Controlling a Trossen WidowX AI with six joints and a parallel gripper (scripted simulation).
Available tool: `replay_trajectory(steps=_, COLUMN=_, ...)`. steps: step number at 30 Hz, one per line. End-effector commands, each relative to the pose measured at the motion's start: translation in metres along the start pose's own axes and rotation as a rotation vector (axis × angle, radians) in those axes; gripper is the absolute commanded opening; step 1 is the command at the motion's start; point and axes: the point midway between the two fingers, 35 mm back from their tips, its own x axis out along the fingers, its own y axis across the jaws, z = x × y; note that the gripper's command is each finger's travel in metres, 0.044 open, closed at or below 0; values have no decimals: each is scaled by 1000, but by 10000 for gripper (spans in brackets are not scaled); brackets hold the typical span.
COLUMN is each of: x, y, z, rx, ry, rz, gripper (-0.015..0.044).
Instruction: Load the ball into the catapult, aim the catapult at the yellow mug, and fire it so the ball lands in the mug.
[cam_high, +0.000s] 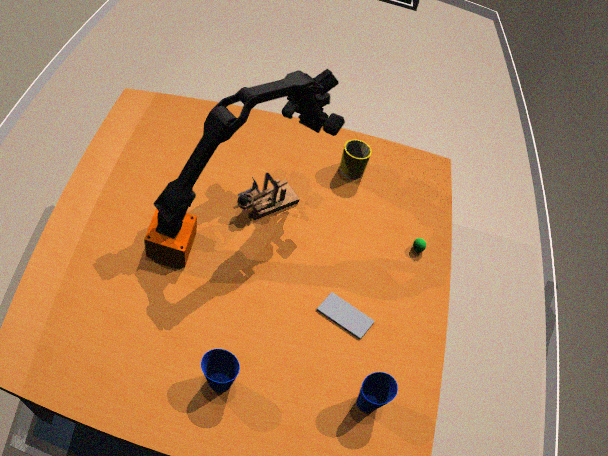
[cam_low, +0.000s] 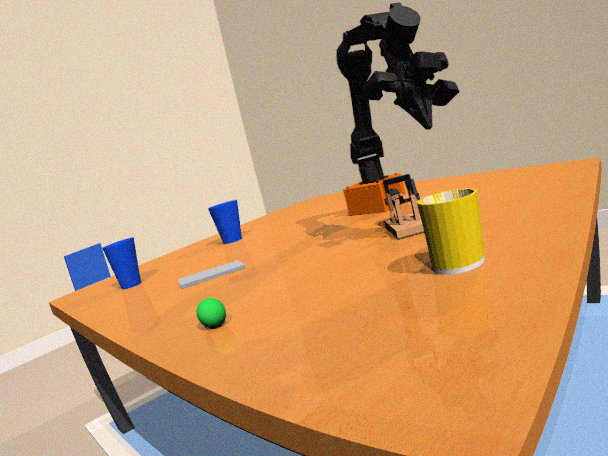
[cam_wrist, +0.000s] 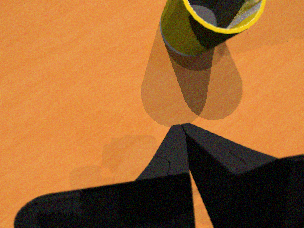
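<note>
The green ball (cam_high: 419, 245) (cam_low: 211, 313) lies on the table, far from the catapult. The small wooden catapult (cam_high: 291, 195) (cam_low: 406, 228) stands near the robot's base, with its dark round cup end toward the base. The yellow mug (cam_high: 354, 166) (cam_low: 455, 237) (cam_wrist: 176, 30) stands upright beyond the catapult; its inside is only partly visible. My gripper (cam_high: 318, 130) (cam_low: 428, 127) (cam_wrist: 181, 133) is shut with its fingertips together and nothing between them. It hangs high above the table, pointing down, near the mug and the catapult but touching neither.
Two blue cups (cam_high: 220, 370) (cam_high: 377, 392) (cam_low: 227, 222) (cam_low: 125, 264) stand on the side away from the mug. A flat grey slab (cam_high: 345, 316) (cam_low: 212, 274) lies between them and the ball. The orange robot base (cam_high: 170, 242) (cam_low: 366, 199) is beside the catapult.
</note>
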Motion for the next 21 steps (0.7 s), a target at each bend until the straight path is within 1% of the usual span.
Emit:
replay_trajectory(steps=1, x=1, y=16, z=-16, rx=-80, ry=69, rz=-8, gripper=0)
replay_trajectory(steps=11, x=8, y=56, z=-63, rx=-306, ry=270, rz=-14, gripper=0)
replay_trajectory(steps=21, x=4, y=89, z=-113, rx=-556, ry=464, rz=-17, gripper=0)
